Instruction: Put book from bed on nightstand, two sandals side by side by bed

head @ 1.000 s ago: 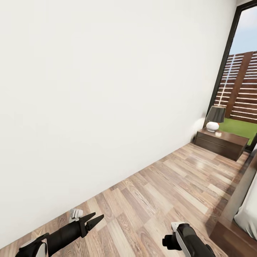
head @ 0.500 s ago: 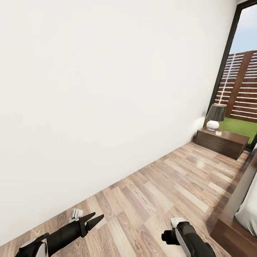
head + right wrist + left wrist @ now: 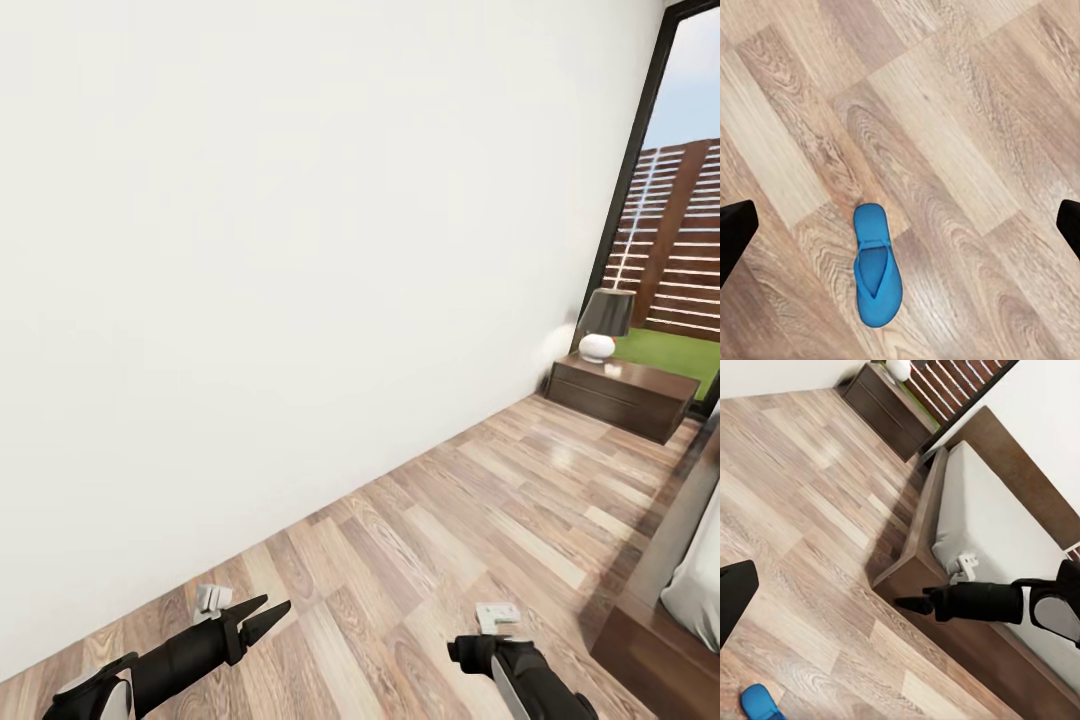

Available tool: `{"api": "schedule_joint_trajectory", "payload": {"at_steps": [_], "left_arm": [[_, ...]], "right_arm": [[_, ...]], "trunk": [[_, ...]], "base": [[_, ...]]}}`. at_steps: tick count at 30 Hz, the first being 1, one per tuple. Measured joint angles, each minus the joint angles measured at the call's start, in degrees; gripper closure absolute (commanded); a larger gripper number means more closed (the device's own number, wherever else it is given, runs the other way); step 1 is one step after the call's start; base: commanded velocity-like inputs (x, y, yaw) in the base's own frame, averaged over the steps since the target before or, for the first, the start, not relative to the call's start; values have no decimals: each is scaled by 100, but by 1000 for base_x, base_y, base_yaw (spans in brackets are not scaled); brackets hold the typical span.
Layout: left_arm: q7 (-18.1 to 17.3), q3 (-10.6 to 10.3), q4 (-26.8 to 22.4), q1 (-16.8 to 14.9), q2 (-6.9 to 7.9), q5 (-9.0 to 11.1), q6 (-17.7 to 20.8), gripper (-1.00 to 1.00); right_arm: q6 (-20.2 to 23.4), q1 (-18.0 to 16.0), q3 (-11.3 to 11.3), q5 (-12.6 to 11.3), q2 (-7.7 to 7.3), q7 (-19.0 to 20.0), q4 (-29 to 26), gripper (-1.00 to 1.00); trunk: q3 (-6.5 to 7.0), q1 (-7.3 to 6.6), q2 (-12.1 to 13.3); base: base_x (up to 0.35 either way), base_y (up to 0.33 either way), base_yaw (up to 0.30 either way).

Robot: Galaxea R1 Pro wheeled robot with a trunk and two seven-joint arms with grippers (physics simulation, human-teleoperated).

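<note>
Head view cuts our bed (image 3: pixel 690 590) off at the frame's edge. Our left end effector (image 3: pixel 262 615) reaches forward, fingers spread; the right end effector (image 3: pixel 900 225), spread, hangs above a blue sandal (image 3: pixel 876 266) on the floor (image 3: pixel 967 150).

The floor (image 3: pixel 450 520) is laid in wood planks with a grained, faintly glossy finish. The wall (image 3: pixel 300 250) is rendered matt white. Dark polished wood is seen on the nightstand (image 3: pixel 620 396) and bed (image 3: pixel 916 556) frame; the sandal (image 3: pixel 876 264) is smooth blue.
</note>
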Motion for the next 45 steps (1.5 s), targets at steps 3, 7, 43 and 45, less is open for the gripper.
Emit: {"api": "schedule_joint_trajectory", "payload": {"at_steps": [3, 7, 43, 45], "left_arm": [[0, 0, 0, 1, -2, 0, 0, -100], [0, -7, 0, 2, -7, 0, 0, -100], [8, -26, 61, -1, -18, 9, 0, -100], [9, -26, 61, 1, -18, 9, 0, -100]], "right_arm": [[-519, 0, -3, -9, -1, 1, 307, -100], [-1208, -1, -10, -14, -7, 2, 894, -100], [-1805, -2, -3, -23, 6, 2, 1548, -100], [-1805, -2, -3, -26, 7, 2, 1548, -100]], "trunk": [[-54, 66, -120], [-126, 154, -281], [-772, 945, -1725], [-808, 989, -1805]], "base": [[0, 0, 0], [0, 0, 0], [0, 0, 0], [0, 0, 0]]}}
